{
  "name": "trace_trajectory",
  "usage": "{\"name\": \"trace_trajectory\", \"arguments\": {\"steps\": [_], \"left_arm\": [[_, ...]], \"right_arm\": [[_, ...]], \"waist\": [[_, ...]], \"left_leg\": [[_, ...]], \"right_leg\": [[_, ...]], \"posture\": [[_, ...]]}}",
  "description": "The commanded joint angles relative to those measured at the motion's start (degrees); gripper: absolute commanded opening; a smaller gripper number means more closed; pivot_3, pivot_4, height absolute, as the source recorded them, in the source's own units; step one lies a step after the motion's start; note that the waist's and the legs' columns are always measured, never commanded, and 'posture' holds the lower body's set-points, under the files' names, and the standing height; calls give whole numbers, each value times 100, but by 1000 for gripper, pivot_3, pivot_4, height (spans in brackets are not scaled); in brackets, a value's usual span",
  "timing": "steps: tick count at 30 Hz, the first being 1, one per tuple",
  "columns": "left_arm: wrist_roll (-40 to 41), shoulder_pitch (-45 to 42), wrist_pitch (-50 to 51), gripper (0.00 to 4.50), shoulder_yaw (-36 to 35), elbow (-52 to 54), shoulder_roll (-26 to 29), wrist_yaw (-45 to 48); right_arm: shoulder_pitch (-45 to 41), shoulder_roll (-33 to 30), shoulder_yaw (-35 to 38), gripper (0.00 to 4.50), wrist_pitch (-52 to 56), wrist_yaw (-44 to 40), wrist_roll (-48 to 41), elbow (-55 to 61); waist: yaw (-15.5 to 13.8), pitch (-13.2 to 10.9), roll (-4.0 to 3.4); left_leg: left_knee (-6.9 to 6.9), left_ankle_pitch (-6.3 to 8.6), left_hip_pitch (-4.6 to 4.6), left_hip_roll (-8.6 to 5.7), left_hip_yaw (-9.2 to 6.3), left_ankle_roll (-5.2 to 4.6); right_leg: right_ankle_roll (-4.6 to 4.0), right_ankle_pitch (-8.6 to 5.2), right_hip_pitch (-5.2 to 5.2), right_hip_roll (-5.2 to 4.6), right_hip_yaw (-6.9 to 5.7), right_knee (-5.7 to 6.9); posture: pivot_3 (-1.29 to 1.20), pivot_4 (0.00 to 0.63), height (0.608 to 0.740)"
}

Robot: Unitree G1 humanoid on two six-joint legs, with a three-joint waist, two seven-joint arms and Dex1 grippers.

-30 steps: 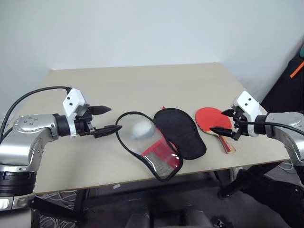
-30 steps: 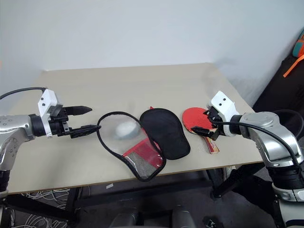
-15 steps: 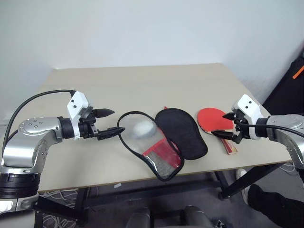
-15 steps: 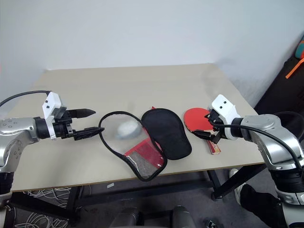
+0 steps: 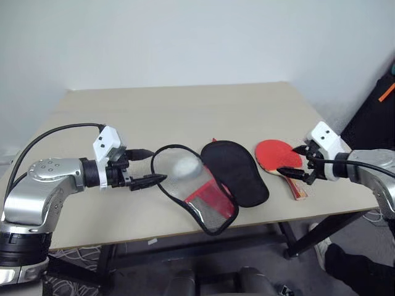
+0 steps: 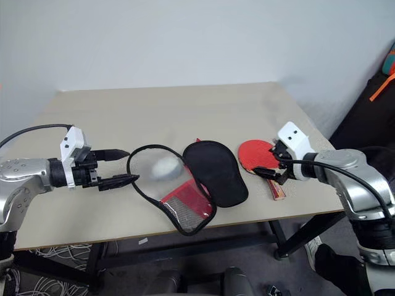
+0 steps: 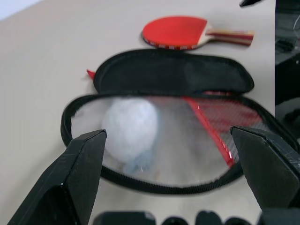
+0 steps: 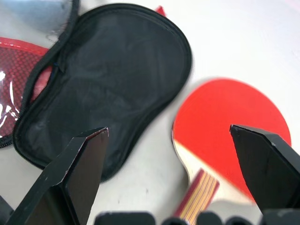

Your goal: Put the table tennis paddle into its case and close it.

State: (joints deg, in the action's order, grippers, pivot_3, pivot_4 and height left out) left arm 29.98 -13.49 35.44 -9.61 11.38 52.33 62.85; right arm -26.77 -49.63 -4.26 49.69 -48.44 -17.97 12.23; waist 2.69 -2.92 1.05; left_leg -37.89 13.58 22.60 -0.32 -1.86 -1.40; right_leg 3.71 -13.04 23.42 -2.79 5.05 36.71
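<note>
Beige table [image 5: 185, 111]: paddle [image 5: 276, 154] lies beside the unzipped case [image 5: 210, 179], right gripper [image 5: 295, 160] spread wide over it, left gripper [image 5: 148, 166] wide too. Handle could get nudged off the edge.

No writing, brand, number or sign can be read anywhere in these pictures. The case [image 5: 210, 179], lying open at the middle of the frame, shows plain black lining, clear film and red mesh, with no legible label. The paddle [image 5: 276, 155], at the right of the frame, has a bare red face, and its striped handle carries no lettering that can be made out.
</note>
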Motion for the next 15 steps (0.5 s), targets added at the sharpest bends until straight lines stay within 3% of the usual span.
{"name": "trace_trajectory", "arguments": {"steps": [1, 7, 15], "left_arm": [[-17, -104, -92, 4481, -66, 105, -12, -119], [-128, -243, -287, 4481, 146, -16, -163, -172], [-386, -431, -596, 4481, 142, -363, -213, -349]], "right_arm": [[-37, -187, 149, 4500, -164, -94, 46, -9], [214, -301, 149, 4500, -159, -31, 118, -1], [56, 185, -114, 4500, 582, 941, 619, -668]], "waist": [[-21, -1, 1], [-5, 0, 3], [-3, 1, 2]], "left_leg": [[-3, 0, 2, -2, -2, 0], [-9, 0, 1, -4, -5, -1], [-5, 0, 0, -3, 1, -1]], "right_leg": [[0, 0, -1, -1, -1, 0], [0, 0, -9, -3, -2, -1], [0, 0, -5, 0, 2, 0]], "posture": [[0, 0, 740], [0, 0, 740], [0, 0, 740]]}}
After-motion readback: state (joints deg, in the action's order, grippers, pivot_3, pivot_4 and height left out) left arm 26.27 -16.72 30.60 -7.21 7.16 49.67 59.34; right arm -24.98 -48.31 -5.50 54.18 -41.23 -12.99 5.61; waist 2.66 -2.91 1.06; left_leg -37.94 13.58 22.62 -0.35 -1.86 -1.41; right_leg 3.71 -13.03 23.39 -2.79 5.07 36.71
